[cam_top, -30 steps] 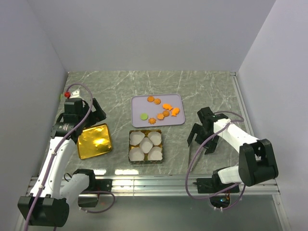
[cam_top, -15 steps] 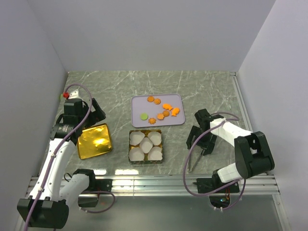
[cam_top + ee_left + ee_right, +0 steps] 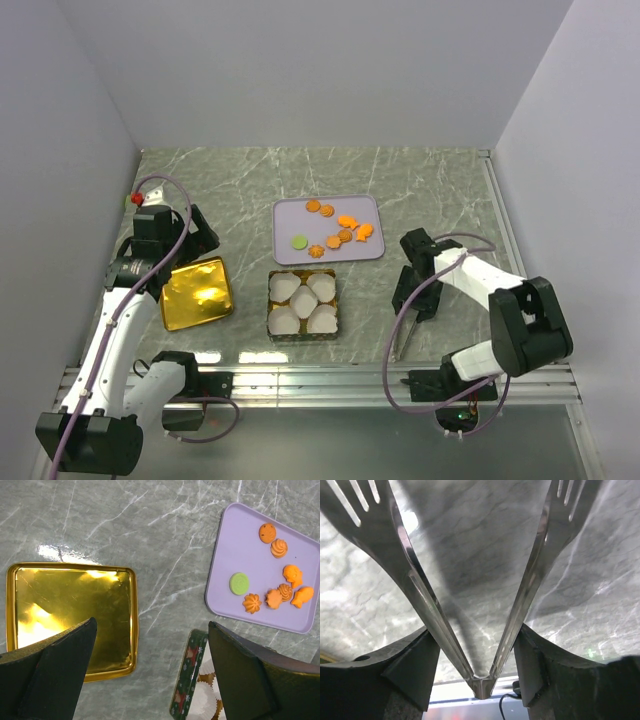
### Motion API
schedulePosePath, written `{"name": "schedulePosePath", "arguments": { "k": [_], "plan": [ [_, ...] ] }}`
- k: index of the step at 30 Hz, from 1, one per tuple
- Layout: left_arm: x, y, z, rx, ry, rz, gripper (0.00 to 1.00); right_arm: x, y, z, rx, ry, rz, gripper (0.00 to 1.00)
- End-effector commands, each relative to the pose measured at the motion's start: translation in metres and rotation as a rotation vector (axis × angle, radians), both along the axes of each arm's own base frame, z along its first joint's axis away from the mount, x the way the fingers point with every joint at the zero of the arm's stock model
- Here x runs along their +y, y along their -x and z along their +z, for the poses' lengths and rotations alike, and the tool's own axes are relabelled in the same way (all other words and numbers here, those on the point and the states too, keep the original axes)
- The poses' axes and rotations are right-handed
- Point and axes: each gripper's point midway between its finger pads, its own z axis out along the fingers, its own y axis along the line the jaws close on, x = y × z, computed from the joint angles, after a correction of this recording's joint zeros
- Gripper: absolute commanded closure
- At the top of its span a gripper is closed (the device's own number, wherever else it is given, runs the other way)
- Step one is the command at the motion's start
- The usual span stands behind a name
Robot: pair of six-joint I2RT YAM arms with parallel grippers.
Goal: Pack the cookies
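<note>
At the far left edge of the table (image 3: 440, 190): left gripper (image 3: 151, 624) hanging above the gold lid (image 3: 197, 292), fingers spread wide, nothing between them. Toward the middle, near the front edge: tin (image 3: 186, 680) lined with white paper cups (image 3: 300, 290), no biscuit in any. Just behind it, purple tray (image 3: 285, 215) carrying the cookies (image 3: 340, 228), all orange save a green one (image 3: 298, 241) near the tray's front-left corner. Right of tin and tray, toward the right edge: right gripper (image 3: 474, 632) down at the tabletop over the tongs (image 3: 420, 595), one finger against each steel arm, apparently pinching them part-way together. Slotted tips apart, nothing between them.

Step in hand, by the look of it: taking up the tool, with no cookie packed yet. Next: lift the tongs clear, swing left to the tray, lower the tips either side of one biscuit, squeeze gently. Cookies well apart from both sets of fingers, lying between the two grippers.
</note>
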Motion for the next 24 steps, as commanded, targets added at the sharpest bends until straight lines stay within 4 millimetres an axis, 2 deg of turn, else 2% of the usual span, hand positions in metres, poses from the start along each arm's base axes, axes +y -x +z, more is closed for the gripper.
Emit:
{"name": "schedulePosePath", "arguments": {
  "k": [1, 2, 4, 5, 7, 8, 13, 15, 16, 19, 22, 24],
  "plan": [
    [0.001, -0.001, 0.003, -0.019, -0.001, 0.011, 0.01, 0.004, -0.011, 0.032, -0.061, 0.011, 0.019, 0.36],
    [0.001, -0.001, 0.004, -0.020, -0.001, 0.011, 0.01, 0.007, -0.024, 0.051, -0.121, 0.003, 0.023, 0.36],
    [0.000, -0.002, 0.004, -0.020, 0.001, 0.009, 0.01, 0.006, -0.024, 0.070, -0.129, 0.014, 0.035, 0.36],
    [0.000, -0.001, 0.002, -0.017, 0.002, 0.008, 0.01, 0.008, -0.035, 0.087, -0.174, 0.011, 0.040, 0.36],
    [-0.001, -0.002, 0.002, -0.016, 0.001, 0.004, 0.01, 0.007, -0.034, 0.101, -0.170, 0.019, 0.049, 0.36],
    [-0.001, -0.001, 0.001, -0.014, 0.001, 0.004, 0.01, 0.010, -0.040, 0.113, -0.200, 0.007, 0.054, 0.36],
    [-0.001, -0.001, 0.002, -0.015, 0.002, 0.003, 0.01, 0.023, -0.037, 0.136, -0.171, -0.065, 0.101, 0.32],
    [-0.002, -0.002, 0.002, -0.015, 0.002, -0.001, 0.01, 0.034, -0.041, 0.145, -0.169, -0.127, 0.117, 0.30],
    [-0.002, -0.002, 0.002, -0.017, 0.002, -0.001, 0.01, 0.047, -0.038, 0.151, -0.146, -0.213, 0.153, 0.30],
    [-0.005, -0.002, 0.003, -0.021, 0.006, -0.016, 0.01, 0.068, -0.043, 0.166, -0.119, -0.339, 0.192, 0.30],
    [-0.021, -0.003, 0.004, -0.022, 0.040, -0.103, 0.01, 0.089, -0.060, 0.195, -0.149, -0.436, 0.217, 0.30],
    [-0.044, -0.002, 0.003, -0.010, 0.094, -0.198, 0.01, 0.098, -0.066, 0.205, -0.158, -0.475, 0.219, 0.31]
  ]
}}
